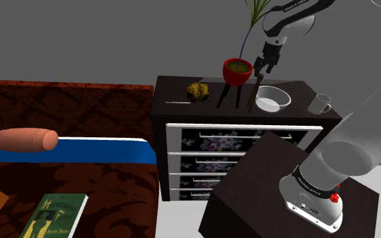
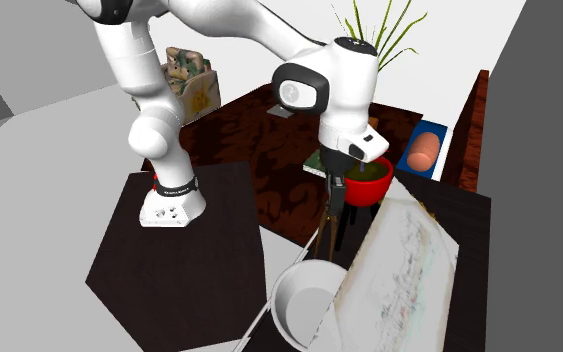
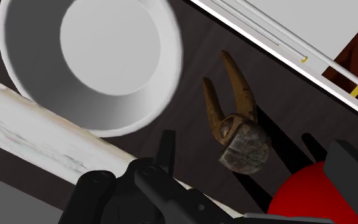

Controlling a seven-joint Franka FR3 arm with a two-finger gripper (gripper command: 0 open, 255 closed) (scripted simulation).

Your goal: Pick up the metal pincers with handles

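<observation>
The pincers (image 3: 238,127) have a rusty grey head and two brown handles, and they lie on the dark dresser top (image 1: 175,89) between the white bowl (image 3: 101,51) and the red plant pot (image 3: 311,191). Their handles point toward the dresser's front edge. In the shoulder view the pincers (image 1: 252,93) show as a brown strip just below my gripper (image 1: 262,67). My gripper (image 3: 257,145) hovers over the head, open. Its fingers stand wide apart on either side of the head and do not touch it. In the second exterior view the gripper (image 2: 341,195) hangs beside the pot (image 2: 369,185).
The pot (image 1: 237,70) stands on dark legs close to the gripper. The bowl (image 1: 273,99) and a mug (image 1: 319,103) sit toward the shoulder view's right, a brown lumpy object (image 1: 196,90) to its left. A pale patterned sheet (image 2: 399,270) lies behind the bowl.
</observation>
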